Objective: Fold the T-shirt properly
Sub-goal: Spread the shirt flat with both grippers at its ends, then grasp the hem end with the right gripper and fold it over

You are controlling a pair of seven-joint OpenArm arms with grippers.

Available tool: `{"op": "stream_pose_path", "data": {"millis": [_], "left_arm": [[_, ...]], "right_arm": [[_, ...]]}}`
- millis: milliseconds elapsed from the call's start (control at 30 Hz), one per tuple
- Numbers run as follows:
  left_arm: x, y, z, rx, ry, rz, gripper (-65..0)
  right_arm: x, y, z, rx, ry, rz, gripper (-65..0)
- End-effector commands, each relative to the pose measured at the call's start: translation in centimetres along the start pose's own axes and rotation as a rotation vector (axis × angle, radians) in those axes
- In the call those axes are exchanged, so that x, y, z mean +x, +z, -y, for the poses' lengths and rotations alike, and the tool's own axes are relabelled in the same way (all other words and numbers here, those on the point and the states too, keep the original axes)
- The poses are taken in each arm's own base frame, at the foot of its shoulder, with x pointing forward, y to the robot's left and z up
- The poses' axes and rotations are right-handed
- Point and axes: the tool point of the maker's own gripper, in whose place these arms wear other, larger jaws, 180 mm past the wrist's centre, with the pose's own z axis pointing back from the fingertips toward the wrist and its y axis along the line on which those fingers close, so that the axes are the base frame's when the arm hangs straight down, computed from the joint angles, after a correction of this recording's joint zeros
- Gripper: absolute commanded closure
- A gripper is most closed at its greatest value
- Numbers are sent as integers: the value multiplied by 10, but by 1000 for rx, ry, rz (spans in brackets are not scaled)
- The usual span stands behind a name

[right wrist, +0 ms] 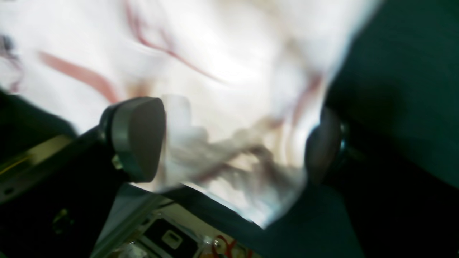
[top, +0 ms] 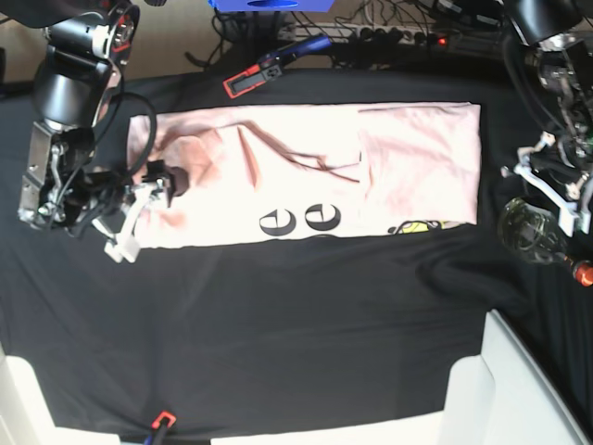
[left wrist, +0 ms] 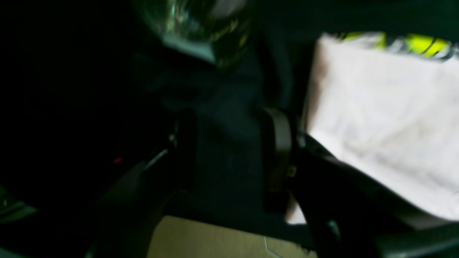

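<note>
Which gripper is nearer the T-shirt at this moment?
Right. The right gripper is open at the T-shirt's bunched end, fabric between its fingers. The left gripper sits open over the black cloth, off the opposite end.

Bare black table cloth point(top: 278, 324) below T-shirt point(top: 306, 185), clamp point(top: 248, 82) above, bottle point(top: 528, 232) right

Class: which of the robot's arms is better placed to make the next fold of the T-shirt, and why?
Probably the right. Its open end effector sits at the T-shirt's short end, with fabric between its jaws. The left end effector hangs over bare black cloth, apart from the shirt.
</note>
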Motion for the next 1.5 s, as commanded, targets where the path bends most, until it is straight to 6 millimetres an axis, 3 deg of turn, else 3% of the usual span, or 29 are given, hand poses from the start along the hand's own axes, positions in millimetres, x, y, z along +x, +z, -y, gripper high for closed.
{"op": "stream_pose_path", "data": {"millis": [0,167,400,533,667,767,933,1133,1300,1467], "left_arm": [[17,5,-7,17,-17,50,-277],[18,5,-6,14,-16,53,-277],[14,4,-6,18,-19,40,-277],[1,3,-7,21,-37,7,-277],[-25,-1,-21,97,-84,-85,-277],[-45,-5,-28,154,-106,-158,-277],[-59,-10,-25,154,-114,-203,-277],[-60,-23,11,47,-71,-192,-277],[-58,-32,45,-17,-161,-203,-277],[-51,-32,45,-18,-162,-191,-277]], "right_arm": [[13,5,-2,8,20,26,-514],[8,-5,-8,38,20,3,-353],[5,-6,-5,40,8,-6,-209],[6,-5,-4,36,9,-4,-77],[9,-1,2,16,17,12,-17],[10,5,12,-7,16,27,-6],[13,23,39,-66,11,65,-6],[12,40,60,-121,17,66,-6],[30,70,60,-207,95,145,-4],[40,95,50,-293,77,237,-4]]}}
